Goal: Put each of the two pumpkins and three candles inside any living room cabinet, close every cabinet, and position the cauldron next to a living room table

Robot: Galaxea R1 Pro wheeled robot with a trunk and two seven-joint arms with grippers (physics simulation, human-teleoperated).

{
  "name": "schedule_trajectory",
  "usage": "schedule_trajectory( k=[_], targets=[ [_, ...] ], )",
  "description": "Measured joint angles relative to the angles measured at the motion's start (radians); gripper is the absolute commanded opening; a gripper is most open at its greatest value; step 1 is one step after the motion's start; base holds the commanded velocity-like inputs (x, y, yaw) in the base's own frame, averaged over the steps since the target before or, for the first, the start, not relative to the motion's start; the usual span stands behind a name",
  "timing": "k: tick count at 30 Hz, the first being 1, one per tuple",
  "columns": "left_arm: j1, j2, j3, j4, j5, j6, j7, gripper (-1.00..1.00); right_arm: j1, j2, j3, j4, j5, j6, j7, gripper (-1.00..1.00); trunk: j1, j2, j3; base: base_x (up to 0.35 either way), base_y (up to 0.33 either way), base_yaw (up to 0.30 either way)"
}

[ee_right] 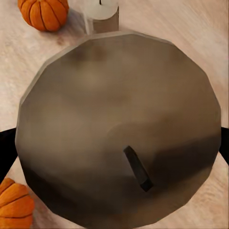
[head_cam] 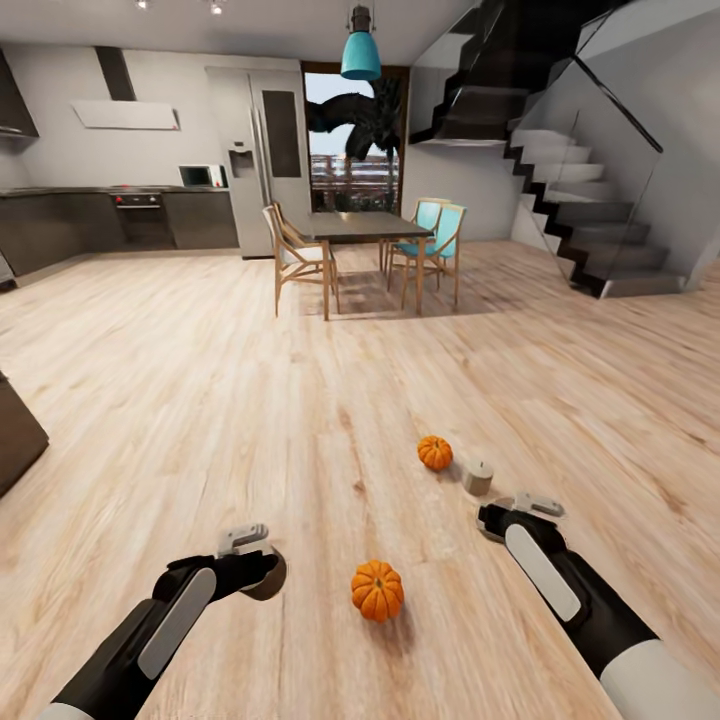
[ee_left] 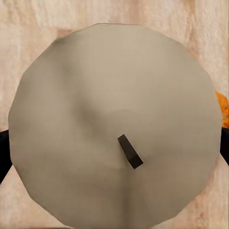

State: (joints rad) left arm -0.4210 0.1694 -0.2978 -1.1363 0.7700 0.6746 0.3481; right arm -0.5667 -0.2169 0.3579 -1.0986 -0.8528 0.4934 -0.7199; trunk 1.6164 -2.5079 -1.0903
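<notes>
My left gripper [head_cam: 264, 572] is shut on a beige-grey candle [ee_left: 114, 119], whose top with its dark wick faces the left wrist camera. My right gripper [head_cam: 500, 520] is shut on a second candle [ee_right: 119, 133] in the same way. A third candle [head_cam: 478, 477] stands on the wood floor just beyond the right gripper. Beside it lies one orange pumpkin [head_cam: 435, 452]. The other pumpkin [head_cam: 377, 590] sits on the floor between my two arms. The cauldron and the coffee table are out of view.
A dark brown low piece of furniture [head_cam: 15, 435] juts in at the left edge. Farther back stand a dark dining table [head_cam: 365, 228] with chairs, kitchen counters [head_cam: 100, 215] at the left and a staircase [head_cam: 600, 230] at the right.
</notes>
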Motion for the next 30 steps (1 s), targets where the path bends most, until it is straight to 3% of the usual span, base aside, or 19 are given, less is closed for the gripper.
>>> schedule_trajectory(
  k=[10,13,17,30],
  targets=[
    [0.0,-0.003,-0.006,-0.002,0.001,0.0,0.001,-1.0,0.001,0.007,0.004,-0.028,-0.008,0.006,-0.024,-1.0,0.0,0.0,-0.002,-0.07,-0.044,0.278],
    [0.0,-0.003,-0.011,-0.002,0.0,0.0,0.001,-1.0,0.002,0.038,0.002,-0.026,-0.012,0.005,-0.026,-1.0,0.0,0.0,-0.005,-0.206,-0.169,0.251],
    [0.0,-0.003,-0.012,-0.002,0.001,0.0,0.001,-1.0,0.001,0.055,0.001,-0.023,-0.008,0.007,-0.028,-1.0,0.0,0.0,-0.008,-0.192,-0.186,0.249],
    [0.0,-0.003,-0.011,-0.005,0.01,0.0,-0.001,-1.0,0.001,0.057,0.0,-0.025,-0.006,0.008,-0.023,-1.0,0.0,0.0,-0.019,-0.02,-0.027,0.243]
  ],
)
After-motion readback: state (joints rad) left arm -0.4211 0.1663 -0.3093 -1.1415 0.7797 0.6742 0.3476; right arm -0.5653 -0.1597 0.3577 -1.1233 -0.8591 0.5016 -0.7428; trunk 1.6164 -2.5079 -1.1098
